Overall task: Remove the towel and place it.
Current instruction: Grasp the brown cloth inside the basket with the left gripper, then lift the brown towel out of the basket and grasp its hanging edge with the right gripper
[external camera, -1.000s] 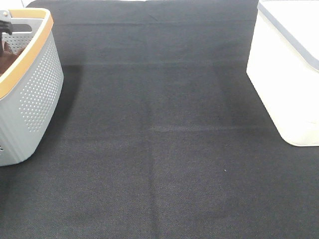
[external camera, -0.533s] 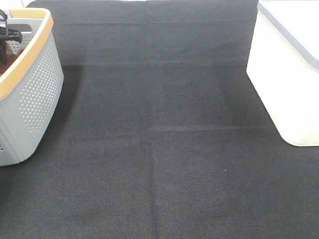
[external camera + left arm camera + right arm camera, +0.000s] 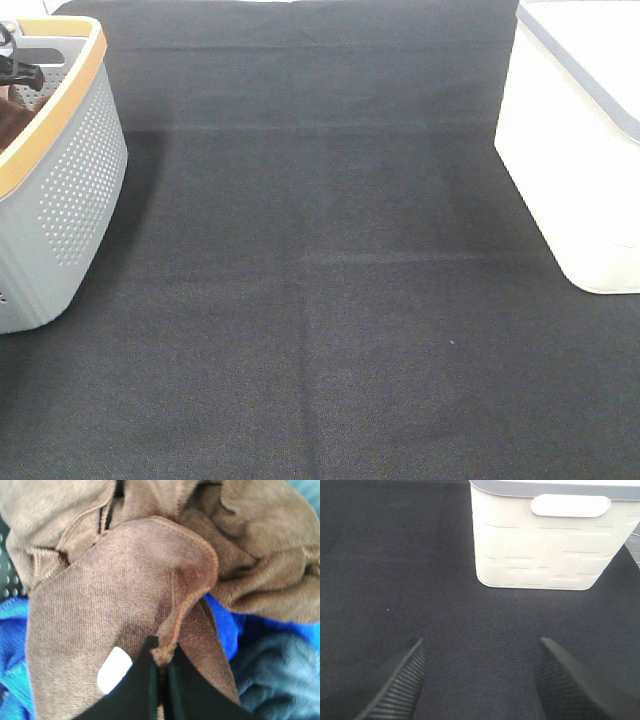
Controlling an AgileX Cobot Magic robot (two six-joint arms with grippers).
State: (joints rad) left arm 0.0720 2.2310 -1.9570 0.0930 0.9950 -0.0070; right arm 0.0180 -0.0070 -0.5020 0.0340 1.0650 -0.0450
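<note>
Since a second ago my left gripper [image 3: 22, 70] has shifted slightly inside the grey basket [image 3: 70, 170] at far left. Its wrist view shows the jaws pinched on the hem of the towel [image 3: 125, 595] (white tag [image 3: 114, 669] just beside), which lies over blue cloths [image 3: 225, 625]. My right gripper [image 3: 481, 647] hangs wide and empty over the black mat [image 3: 395, 555], near the white bin [image 3: 540, 550].

exterior high: looking steeply down on the black mat [image 3: 320, 300], taking in the grey basket [image 3: 70, 200] at 10 o'clock and the white bin [image 3: 570, 180] at 2 o'clock | left wrist: peering very closely at the towel [image 3: 125, 605] inside that basket | right wrist: facing the bin low across the mat, sharing both with the high view
</note>
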